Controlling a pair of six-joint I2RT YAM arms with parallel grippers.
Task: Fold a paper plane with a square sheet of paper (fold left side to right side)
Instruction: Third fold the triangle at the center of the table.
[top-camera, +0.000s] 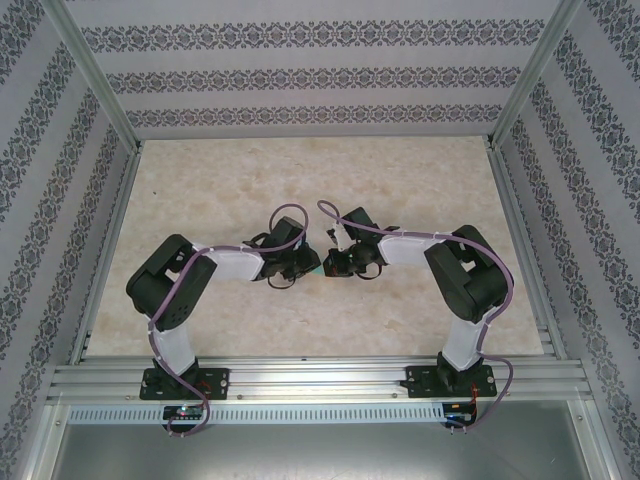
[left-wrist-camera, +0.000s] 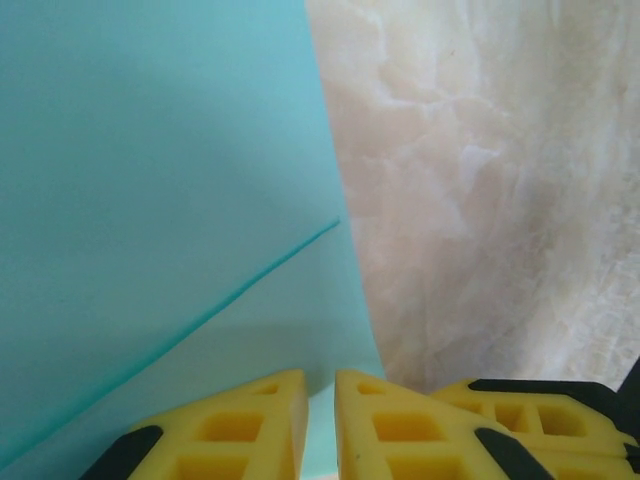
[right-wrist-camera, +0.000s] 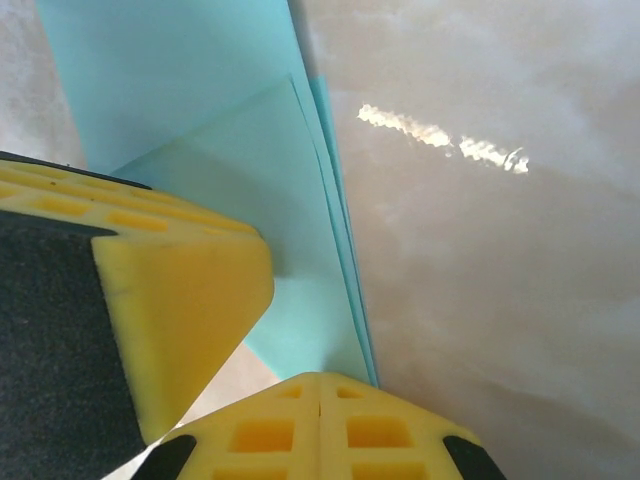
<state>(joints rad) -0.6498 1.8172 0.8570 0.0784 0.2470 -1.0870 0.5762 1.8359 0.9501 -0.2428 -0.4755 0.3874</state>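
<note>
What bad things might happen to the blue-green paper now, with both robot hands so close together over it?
1. The paper has layered edges slightly fanned apart, so a crease pressed now may end up crooked.
2. The left gripper and right gripper sit nearly touching and might bump.
3. The table looks glossy, so the paper could slide.

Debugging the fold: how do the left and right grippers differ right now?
Left gripper: narrow gap between fingers; right gripper: fingers meet. Left gripper looks over one diagonal fold line; right gripper over stacked layer edges. Both sit at an edge of the turquoise paper.
</note>
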